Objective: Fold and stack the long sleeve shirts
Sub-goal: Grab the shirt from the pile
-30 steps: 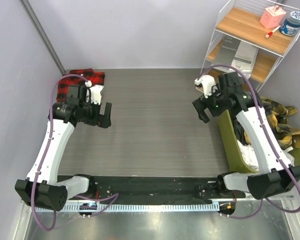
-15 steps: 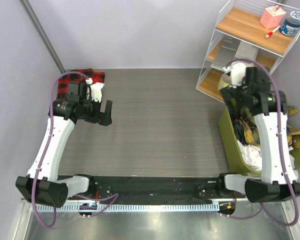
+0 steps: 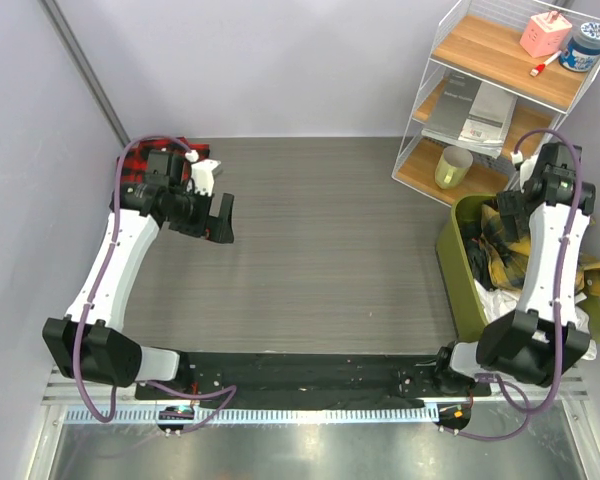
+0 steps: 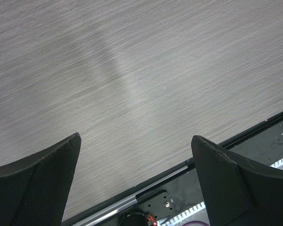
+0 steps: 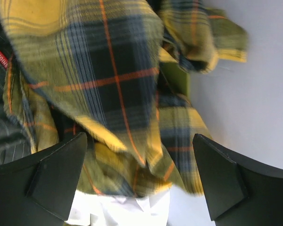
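The red-and-black check shirt [image 3: 138, 170] lies folded at the table's far left corner, mostly hidden behind my left arm. My left gripper [image 3: 218, 217] is open and empty, just right of it above bare table. The yellow-and-black check shirt [image 3: 502, 245] lies crumpled in the olive bin [image 3: 458, 275] at the right and spills over its far side. It fills the right wrist view [image 5: 113, 89]. My right gripper [image 5: 141, 183] is open and empty, above the bin over the shirt; its fingers show left of the wrist in the top view.
A wire shelf [image 3: 500, 90] stands at the back right with a pale cup [image 3: 453, 167], papers, a pink box and a jar. White cloth [image 3: 505, 305] lies in the bin under the yellow shirt. The wall is close on the left.
My right arm swung from over the table's right side out to above the bin. My left gripper shifted slightly right and toward the back.
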`<state>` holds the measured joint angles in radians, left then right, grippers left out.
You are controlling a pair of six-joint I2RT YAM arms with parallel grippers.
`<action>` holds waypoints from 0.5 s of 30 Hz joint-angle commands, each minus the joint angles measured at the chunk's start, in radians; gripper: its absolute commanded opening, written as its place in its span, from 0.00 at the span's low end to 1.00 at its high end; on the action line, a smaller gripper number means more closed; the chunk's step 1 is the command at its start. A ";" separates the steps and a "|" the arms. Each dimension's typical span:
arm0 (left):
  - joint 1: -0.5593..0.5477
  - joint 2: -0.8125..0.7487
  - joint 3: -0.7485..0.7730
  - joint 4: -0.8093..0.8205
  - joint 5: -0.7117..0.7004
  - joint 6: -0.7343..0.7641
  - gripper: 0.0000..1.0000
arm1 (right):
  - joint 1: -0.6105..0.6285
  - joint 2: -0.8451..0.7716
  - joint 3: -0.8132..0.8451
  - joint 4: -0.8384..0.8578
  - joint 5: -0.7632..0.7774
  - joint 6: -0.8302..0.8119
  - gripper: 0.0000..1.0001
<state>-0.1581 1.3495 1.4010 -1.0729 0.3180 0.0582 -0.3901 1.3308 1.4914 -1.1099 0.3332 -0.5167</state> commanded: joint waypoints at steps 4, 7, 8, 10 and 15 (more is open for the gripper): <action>-0.003 0.020 0.064 -0.028 0.026 0.042 1.00 | -0.042 0.108 -0.040 0.062 -0.089 -0.039 1.00; -0.003 0.020 0.058 -0.024 0.026 0.045 1.00 | -0.061 0.146 -0.085 0.048 -0.146 -0.042 1.00; -0.003 0.019 0.055 -0.024 0.024 0.045 1.00 | -0.064 0.157 -0.107 0.041 -0.169 -0.034 1.00; -0.003 0.020 0.053 -0.019 0.021 0.048 1.00 | -0.072 0.168 -0.126 0.035 -0.190 -0.032 1.00; -0.003 0.016 0.052 0.014 0.003 0.035 1.00 | -0.082 0.148 -0.085 -0.056 -0.319 -0.020 0.52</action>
<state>-0.1581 1.3712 1.4273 -1.0870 0.3225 0.0910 -0.4622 1.5154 1.3556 -1.0920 0.1482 -0.5518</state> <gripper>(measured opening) 0.996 0.832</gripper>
